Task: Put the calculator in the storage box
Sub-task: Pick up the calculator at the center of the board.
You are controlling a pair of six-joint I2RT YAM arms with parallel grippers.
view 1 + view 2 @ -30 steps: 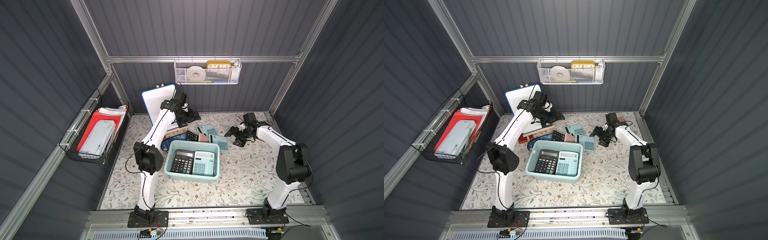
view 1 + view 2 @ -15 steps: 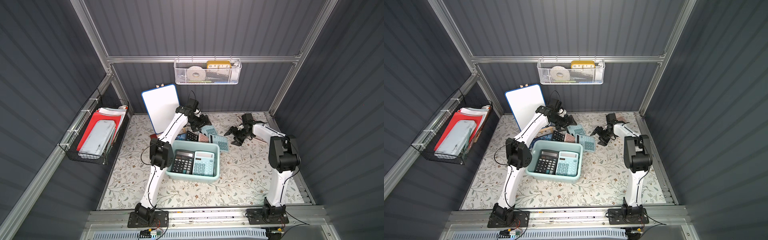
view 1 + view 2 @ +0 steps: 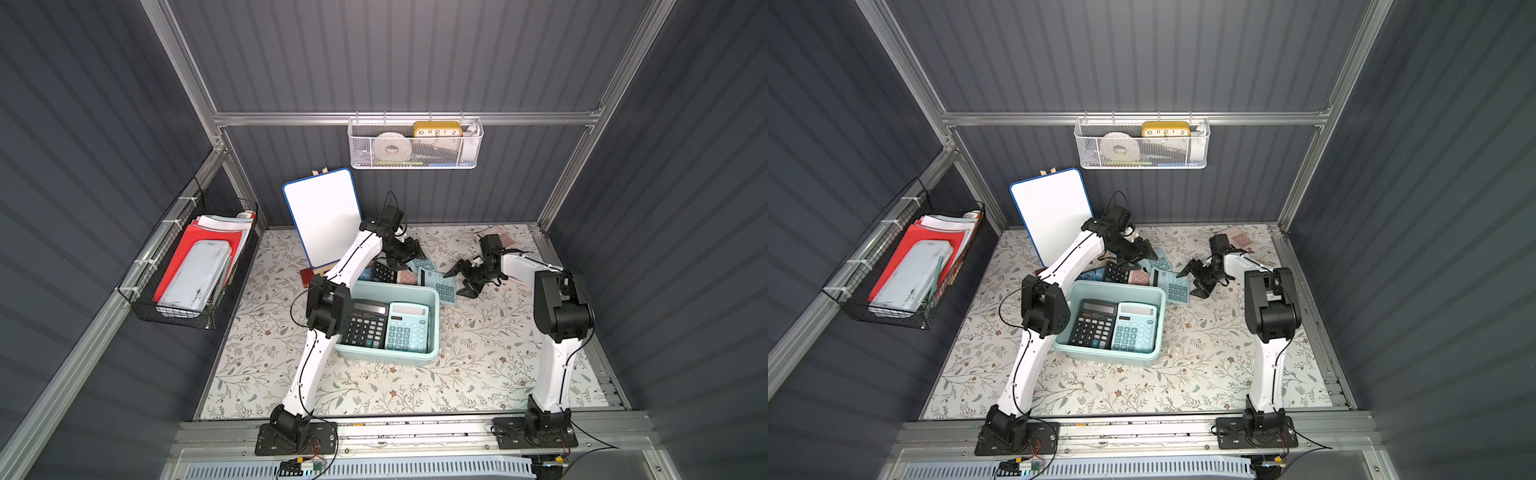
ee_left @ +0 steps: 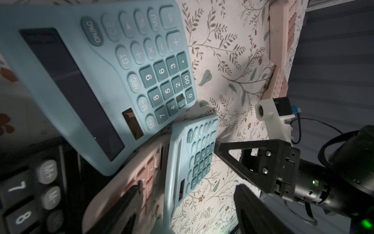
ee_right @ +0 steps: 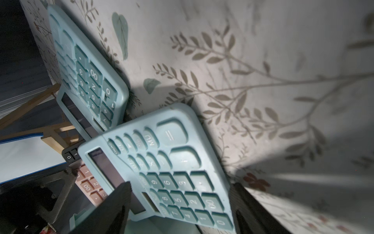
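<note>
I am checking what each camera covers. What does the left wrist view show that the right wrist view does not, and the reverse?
Only the left wrist view shows a pale pink calculator by the dark wall and the right arm's wrist. Only the right wrist view shows the wooden easel and the whiteboard. Both show one blue calculator, a second blue calculator, a pink calculator, a black calculator and the floral mat.

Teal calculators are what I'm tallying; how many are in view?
3. One teal calculator lies in the storage box; a second lies just behind the box; a third sits farther back. Others may be hidden.
</note>
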